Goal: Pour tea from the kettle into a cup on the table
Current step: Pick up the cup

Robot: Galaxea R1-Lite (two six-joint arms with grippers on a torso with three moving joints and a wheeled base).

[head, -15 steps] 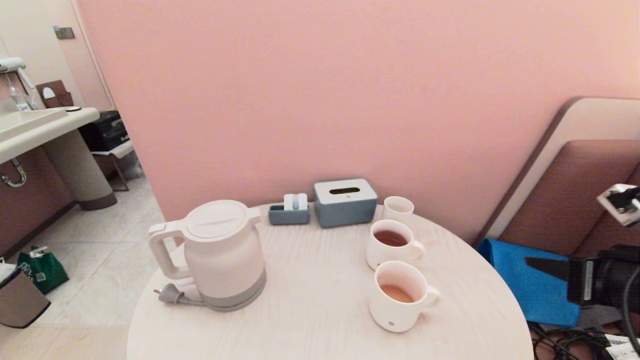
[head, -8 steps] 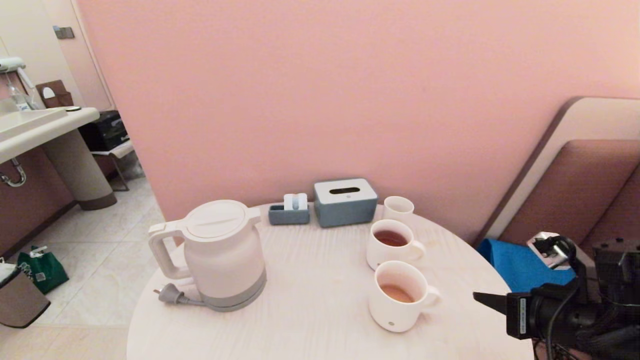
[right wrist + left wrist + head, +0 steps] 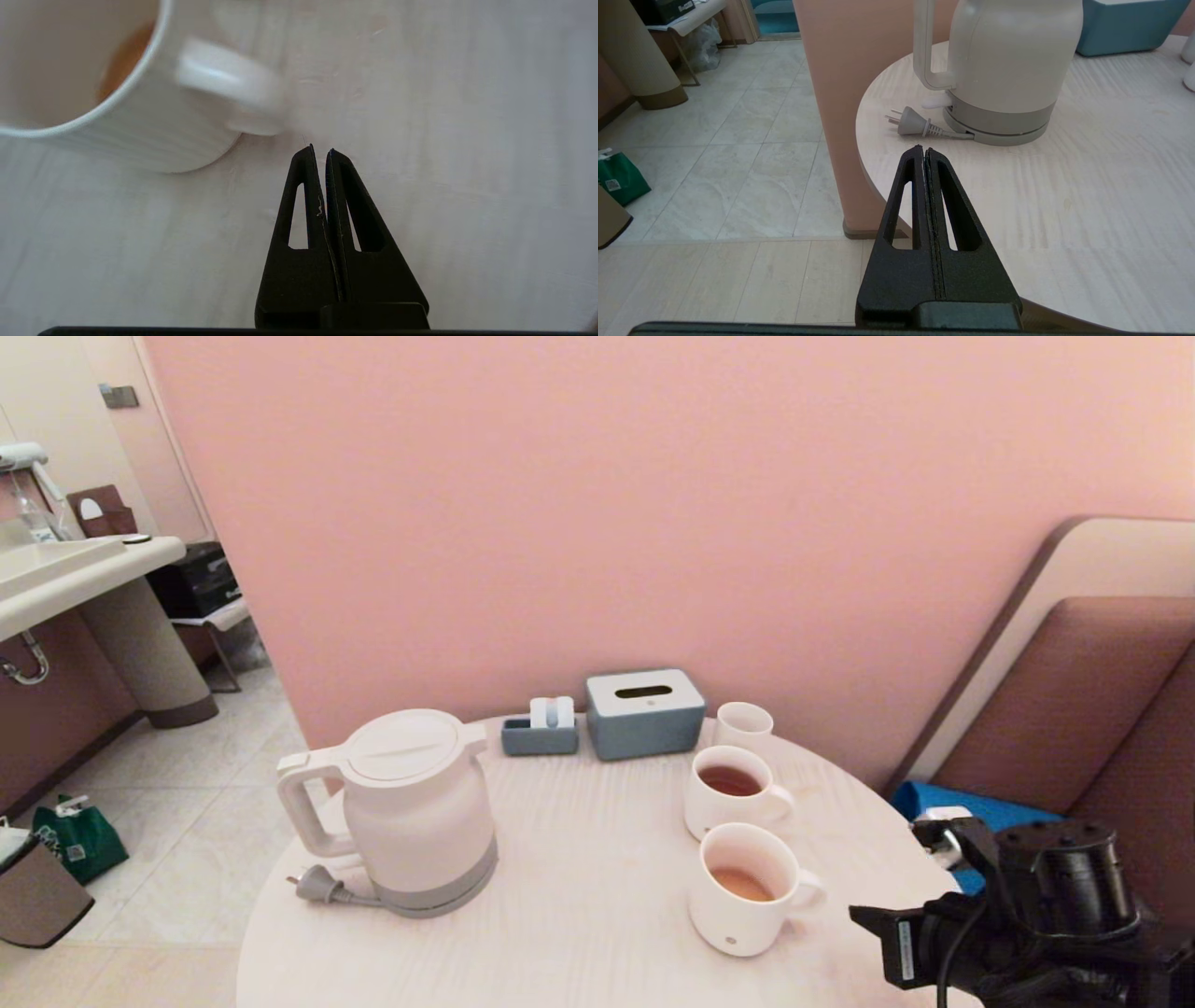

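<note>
The white kettle (image 3: 411,812) stands upright on the left of the round pale table (image 3: 579,933), lid on, with its handle to the left and its grey plug (image 3: 317,885) beside its base. The ribbed cup (image 3: 742,896) at the front right holds a little pale orange tea (image 3: 742,884). My right gripper (image 3: 857,917) is shut and empty just right of the cup; in the right wrist view the gripper (image 3: 320,150) is just short of the cup's handle (image 3: 224,79). My left gripper (image 3: 923,149) is shut and parked off the table's edge, facing the kettle (image 3: 1008,60).
Behind the cup stand a like mug of dark tea (image 3: 728,793) and a small plain cup (image 3: 744,723). A grey tissue box (image 3: 644,712) and a small blue holder (image 3: 540,733) sit by the pink wall. A blue object (image 3: 971,803) and a padded seat lie right of the table.
My right arm has swung in from the far right, dropping and moving left until its shut gripper is over the table beside the cup. Kettle, cups and left arm have not moved.
</note>
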